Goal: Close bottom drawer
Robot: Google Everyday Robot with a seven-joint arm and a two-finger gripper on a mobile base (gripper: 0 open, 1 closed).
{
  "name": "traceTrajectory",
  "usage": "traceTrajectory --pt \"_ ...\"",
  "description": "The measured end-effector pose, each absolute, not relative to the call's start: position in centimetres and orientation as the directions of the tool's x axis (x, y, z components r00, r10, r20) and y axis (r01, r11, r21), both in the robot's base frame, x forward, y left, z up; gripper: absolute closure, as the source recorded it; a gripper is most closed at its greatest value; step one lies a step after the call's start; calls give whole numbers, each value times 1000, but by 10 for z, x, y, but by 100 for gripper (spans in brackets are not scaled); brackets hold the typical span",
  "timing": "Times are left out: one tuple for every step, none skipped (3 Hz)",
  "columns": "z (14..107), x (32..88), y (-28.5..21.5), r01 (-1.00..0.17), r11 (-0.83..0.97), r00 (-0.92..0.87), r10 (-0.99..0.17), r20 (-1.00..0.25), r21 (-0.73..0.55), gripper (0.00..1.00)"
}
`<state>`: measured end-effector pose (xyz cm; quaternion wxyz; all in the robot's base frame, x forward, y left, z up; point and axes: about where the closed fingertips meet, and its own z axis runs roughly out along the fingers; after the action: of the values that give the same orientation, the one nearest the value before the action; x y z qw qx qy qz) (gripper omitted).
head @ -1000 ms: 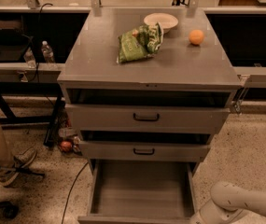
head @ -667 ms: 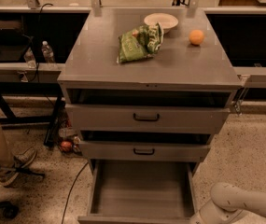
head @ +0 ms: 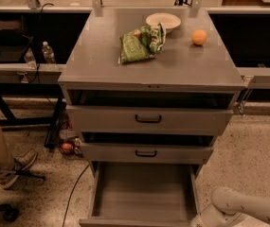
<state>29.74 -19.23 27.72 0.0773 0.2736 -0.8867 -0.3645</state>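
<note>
The bottom drawer (head: pixel 144 190) of the grey metal cabinet (head: pixel 148 70) is pulled far out. Its plain grey tray is empty, and its front panel (head: pixel 134 221) is cut off by the bottom edge of the camera view, so its handle is hidden. The middle drawer (head: pixel 146 152) and top drawer (head: pixel 148 119) stand slightly out, each with a black loop handle. My white arm (head: pixel 241 205) reaches in at the bottom right, beside the open drawer's right front corner. The gripper is out of view below the frame.
On the cabinet top lie a green chip bag (head: pixel 139 42), a white bowl (head: pixel 163 21) and an orange (head: pixel 199 37). A person's leg and shoe (head: pixel 11 162) are at the left. Water bottles (head: pixel 48 53), a black cable (head: pixel 75 188) and table legs stand left of the cabinet.
</note>
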Motion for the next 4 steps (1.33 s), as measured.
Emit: traceTrajectory --pt "253 304 -196 -440 594 -840 -537 -74 673 73" --pt "233 316 -203 -479 606 -842 -522 -137 634 100" --pt "225 325 -207 -511 615 -841 -503 -200 601 100" --pt "213 331 -203 -545 622 -825 -516 -229 562 100"
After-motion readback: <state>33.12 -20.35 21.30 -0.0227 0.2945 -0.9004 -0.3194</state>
